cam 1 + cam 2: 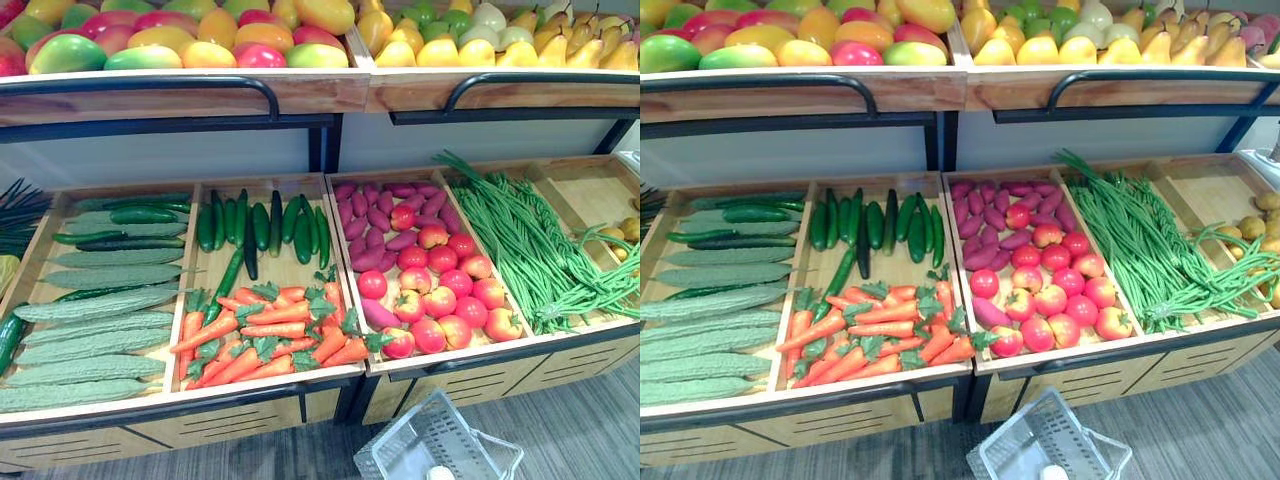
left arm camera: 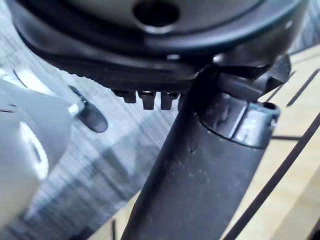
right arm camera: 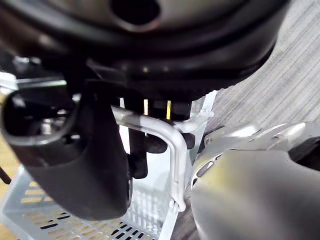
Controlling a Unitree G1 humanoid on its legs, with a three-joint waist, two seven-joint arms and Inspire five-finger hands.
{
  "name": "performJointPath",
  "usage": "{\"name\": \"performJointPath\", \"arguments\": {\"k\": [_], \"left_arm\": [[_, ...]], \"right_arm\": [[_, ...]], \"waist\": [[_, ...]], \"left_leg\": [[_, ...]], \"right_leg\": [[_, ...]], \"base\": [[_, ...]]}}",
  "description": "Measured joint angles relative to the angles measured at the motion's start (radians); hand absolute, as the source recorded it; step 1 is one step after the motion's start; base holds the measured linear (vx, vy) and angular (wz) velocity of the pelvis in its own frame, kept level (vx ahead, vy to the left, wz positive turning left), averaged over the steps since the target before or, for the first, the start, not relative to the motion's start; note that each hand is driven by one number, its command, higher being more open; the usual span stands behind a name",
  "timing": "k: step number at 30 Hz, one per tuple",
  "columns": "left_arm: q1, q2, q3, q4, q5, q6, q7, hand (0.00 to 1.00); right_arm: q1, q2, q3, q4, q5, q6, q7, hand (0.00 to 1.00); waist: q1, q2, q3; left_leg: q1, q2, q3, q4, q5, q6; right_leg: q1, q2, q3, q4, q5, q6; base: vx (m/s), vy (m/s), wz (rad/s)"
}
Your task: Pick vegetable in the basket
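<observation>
Rt hand (image 3: 85, 160) is clamped on the white handle (image 3: 174, 150) of the clear basket (image 1: 415, 430). The basket sits at the frame's bottom edge, centre-right, below the bins (image 1: 262, 381), w/ a small round item (image 1: 438, 473) inside that we can't ID. Veg and fruit lie in the lower bins: carrots (image 1: 265, 335) lower centre, cucumbers (image 1: 260, 225) above them, apples (image 1: 440, 290) right of centre, long beans (image 1: 520, 240) far right. Lt hand (image 2: 200, 190) hangs over grey floor (image 2: 100, 165), holding nothing we can see; we can't tell if it's open or closed.
</observation>
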Motion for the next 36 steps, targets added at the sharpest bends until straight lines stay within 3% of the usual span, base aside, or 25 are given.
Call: {"name": "performJointPath", "arguments": {"k": [6, 9, 11, 14, 17, 19, 22, 26, 29, 32, 36], "left_arm": [[0.032, 0.05, 0.21, -0.112, -0.101, -0.12, 0.056, 1.0], [0.052, 0.084, 0.271, -0.27, -0.11, -0.179, 0.085, 1.0], [0.052, 0.093, 0.322, -0.458, -0.078, -0.234, 0.177, 1.0], [0.049, 0.115, 0.342, -0.73, 0.069, -0.284, 0.356, 1.0], [0.031, 0.174, 0.308, -0.967, 0.191, -0.292, 0.42, 1.0], [0.011, 0.202, 0.259, -1.081, 0.268, -0.292, 0.406, 1.0], [0.008, 0.332, 0.093, -1.225, 0.43, -0.238, 0.235, 1.0], [-0.027, 0.483, -0.124, -1.241, 0.651, -0.128, -0.043, 1.0], [-0.049, 0.533, -0.212, -1.234, 0.694, -0.06, -0.231, 1.0], [-0.1, 0.553, -0.272, -1.222, 0.703, -0.023, -0.372, 1.0], [-0.117, 0.601, -0.301, -1.216, 0.713, -0.002, -0.478, 1.0]], "right_arm": [[-0.003, 0.0, -0.03, -0.004, 0.0, 0.015, 0.011, 0.0], [0.012, 0.0, -0.029, -0.008, 0.0, 0.028, 0.015, 0.0], [0.039, 0.001, -0.026, -0.017, 0.0, 0.037, 0.017, 0.0], [0.054, -0.007, 0.014, -0.048, -0.007, 0.055, 0.044, 0.0], [0.056, -0.007, 0.021, -0.048, -0.024, 0.068, 0.047, 0.0], [0.059, -0.009, 0.02, -0.047, -0.036, 0.076, 0.047, 0.0], [0.054, -0.02, 0.02, -0.047, -0.04, 0.083, 0.05, 0.0], [0.04, -0.037, 0.011, -0.044, -0.077, 0.086, 0.058, 0.0], [0.03, -0.041, 0.001, -0.045, -0.079, 0.085, 0.077, 0.0], [0.036, -0.041, -0.026, -0.043, -0.088, 0.086, 0.091, 0.0], [0.036, -0.04, -0.036, -0.038, -0.1, 0.087, 0.095, 0.0]], "waist": [[0.009, 0.003, -0.014], [0.028, 0.005, -0.023], [0.052, -0.001, -0.043], [0.061, -0.003, -0.051], [0.068, 0.004, -0.069], [0.079, 0.008, -0.077], [0.085, 0.017, -0.091], [0.074, 0.044, -0.095], [0.046, 0.046, -0.094], [0.046, 0.041, -0.091], [0.045, 0.042, -0.091]], "left_leg": [[0.026, -0.003, 0.001, -0.074, 0.044, 0.005], [0.022, -0.007, -0.005, -0.084, 0.056, 0.006], [0.01, -0.008, -0.013, -0.088, 0.057, 0.007], [-0.001, -0.011, -0.017, -0.088, 0.059, 0.009], [-0.006, -0.017, -0.024, -0.088, 0.062, 0.01], [-0.006, -0.021, -0.024, -0.088, 0.062, 0.01], [0.003, -0.023, -0.016, -0.084, 0.063, 0.008], [0.019, -0.017, 0.023, -0.088, 0.063, 0.008], [0.025, -0.007, 0.055, -0.089, 0.063, 0.008], [0.028, -0.002, 0.078, -0.089, 0.063, 0.008], [0.032, -0.001, 0.103, -0.089, 0.065, 0.005]], "right_leg": [[-0.004, 0.001, -0.005, -0.003, -0.01, -0.007], [-0.01, 0.001, -0.018, 0.0, -0.009, -0.007], [-0.01, 0.0, -0.027, -0.005, -0.01, -0.007], [-0.009, 0.0, -0.03, -0.019, -0.002, -0.006], [0.002, -0.003, -0.037, -0.036, 0.005, -0.004], [0.006, -0.005, -0.042, -0.041, 0.006, -0.003], [0.016, -0.004, -0.044, -0.049, 0.009, -0.007], [0.023, 0.0, -0.025, -0.053, 0.013, -0.013], [0.021, 0.01, 0.0, -0.056, 0.017, -0.019], [0.018, 0.018, 0.017, -0.063, 0.024, -0.02], [0.01, 0.02, 0.031, -0.067, 0.03, -0.022]], "base": [[-0.08, 0.0, 0.05], [-0.1, 0.007, 0.1], [-0.09, 0.007, 0.13], [-0.03, 0.017, 0.06], [0.04, 0.03, 0.1], [0.04, 0.03, 0.09], [0.05, 0.023, 0.03], [-0.02, 0.014, -0.13], [-0.05, -0.005, -0.27], [-0.04, -0.007, -0.2], [-0.02, 0.005, -0.11]]}}
